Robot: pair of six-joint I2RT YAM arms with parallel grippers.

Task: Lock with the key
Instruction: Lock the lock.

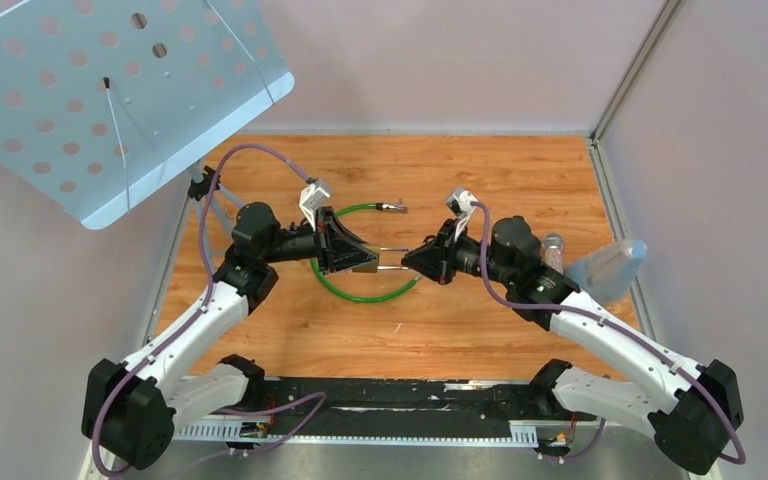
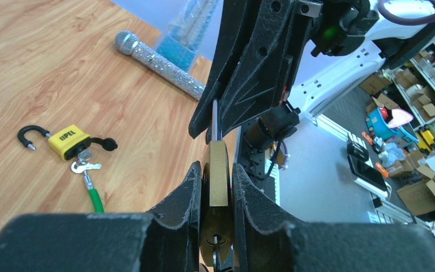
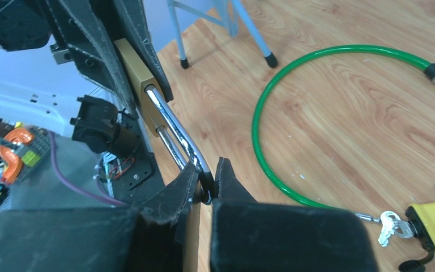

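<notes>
Evidently midway: the left gripper clamps the rectangular brass padlock body above the wooden table; the right gripper pinches shut on its curved silver shackle; pushing it home and locking remain.

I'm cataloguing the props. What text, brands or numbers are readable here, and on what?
"OPEL": black letters on the yellow padlock body.
brass padlock: no marking legible.
shelf clutter beyond the table: any print is too small to read.
</notes>
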